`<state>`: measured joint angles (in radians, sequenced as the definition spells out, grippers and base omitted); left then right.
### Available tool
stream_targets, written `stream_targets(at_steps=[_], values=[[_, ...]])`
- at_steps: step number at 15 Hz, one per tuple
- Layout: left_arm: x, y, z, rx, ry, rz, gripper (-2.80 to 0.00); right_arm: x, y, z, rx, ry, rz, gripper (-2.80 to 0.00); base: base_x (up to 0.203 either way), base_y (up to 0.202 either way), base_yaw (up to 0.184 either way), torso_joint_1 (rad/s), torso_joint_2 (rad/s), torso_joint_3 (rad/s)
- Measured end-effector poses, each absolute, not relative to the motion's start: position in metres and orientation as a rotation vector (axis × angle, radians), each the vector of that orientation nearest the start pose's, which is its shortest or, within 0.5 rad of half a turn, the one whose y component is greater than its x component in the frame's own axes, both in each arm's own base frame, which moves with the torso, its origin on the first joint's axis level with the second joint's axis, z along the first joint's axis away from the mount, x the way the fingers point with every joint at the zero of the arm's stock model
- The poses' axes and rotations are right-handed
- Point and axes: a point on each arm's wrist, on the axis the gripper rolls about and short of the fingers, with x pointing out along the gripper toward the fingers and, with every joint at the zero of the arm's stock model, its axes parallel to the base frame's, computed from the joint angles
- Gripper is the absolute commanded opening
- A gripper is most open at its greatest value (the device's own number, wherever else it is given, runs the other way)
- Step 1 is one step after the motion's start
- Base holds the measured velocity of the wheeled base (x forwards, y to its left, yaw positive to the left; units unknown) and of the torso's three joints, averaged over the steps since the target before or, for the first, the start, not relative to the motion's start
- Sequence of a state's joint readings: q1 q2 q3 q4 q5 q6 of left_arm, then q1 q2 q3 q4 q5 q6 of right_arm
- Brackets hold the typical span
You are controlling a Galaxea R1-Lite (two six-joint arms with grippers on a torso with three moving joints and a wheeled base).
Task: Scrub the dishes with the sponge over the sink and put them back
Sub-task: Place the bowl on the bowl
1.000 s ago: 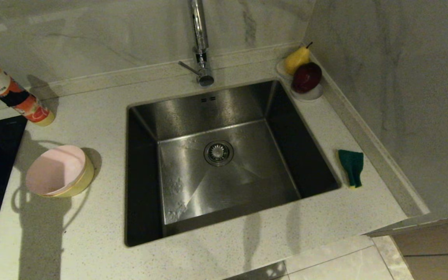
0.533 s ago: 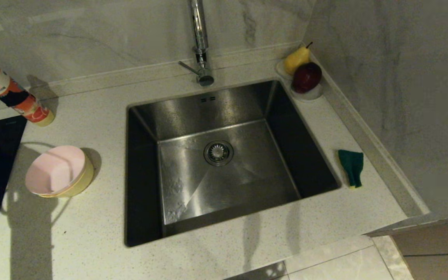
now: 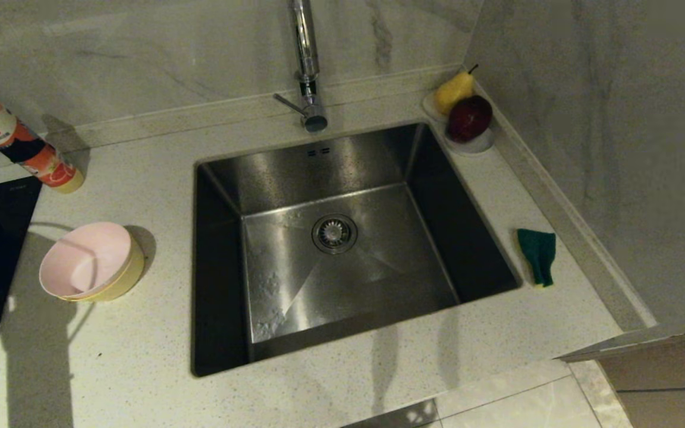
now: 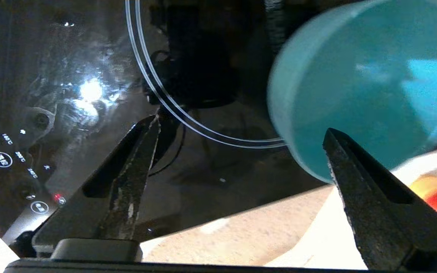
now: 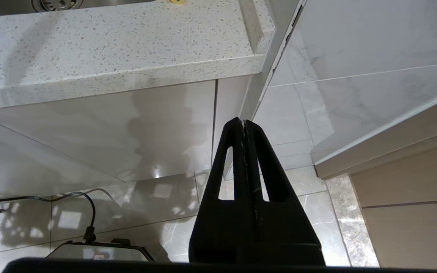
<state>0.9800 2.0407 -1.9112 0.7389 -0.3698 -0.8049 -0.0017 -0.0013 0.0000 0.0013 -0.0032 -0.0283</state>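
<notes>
Light blue bowl (image 4: 366, 87) is seen beyond the left gripper (image 4: 241, 129), whose 2 spread jaws hold nothing; 1 fingertip overlaps its rim.

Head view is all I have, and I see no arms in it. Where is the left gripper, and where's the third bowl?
Observer: The left gripper is over the black cooktop, jaws spread wide with nothing clamped.
Operator: And the bowl?
Observer: The light blue bowl appears to rest on the cooktop, right by one fingertip, not gripped.
Operator: What about the right arm?
Observer: The right gripper is shut and empty, parked below the counter edge in front of the cabinet.
</notes>
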Motion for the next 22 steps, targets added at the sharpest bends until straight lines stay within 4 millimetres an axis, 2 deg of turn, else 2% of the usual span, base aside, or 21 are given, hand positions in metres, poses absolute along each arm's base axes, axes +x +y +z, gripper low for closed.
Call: stream_targets(at_steps=[14, 15, 18, 22], values=[[0.231, 0.331, 0.208, -1.354, 0.511, 0.851, 0.00, -0.023, 0.000, 0.075, -0.028, 0.000, -0.004, -2.80, 0.000, 0.000, 0.000, 0.000, 0.00, 0.000], [0.232, 0.332, 0.206, -1.356, 0.514, 0.852, -2.80, -0.023, 0.000, 0.075, -0.028, 0.000, -0.005, -2.80, 0.000, 0.000, 0.000, 0.000, 0.00, 0.000], [0.232, 0.333, 0.203, -1.360, 0.520, 0.854, -2.80, -0.023, 0.000, 0.075, -0.028, 0.000, -0.005, -2.80, 0.000, 0.000, 0.000, 0.000, 0.00, 0.000], [0.232, 0.331, 0.210, -1.371, 0.507, 0.812, -2.80, -0.023, 0.000, 0.075, -0.028, 0.000, -0.005, -2.80, 0.000, 0.000, 0.000, 0.000, 0.00, 0.000]])
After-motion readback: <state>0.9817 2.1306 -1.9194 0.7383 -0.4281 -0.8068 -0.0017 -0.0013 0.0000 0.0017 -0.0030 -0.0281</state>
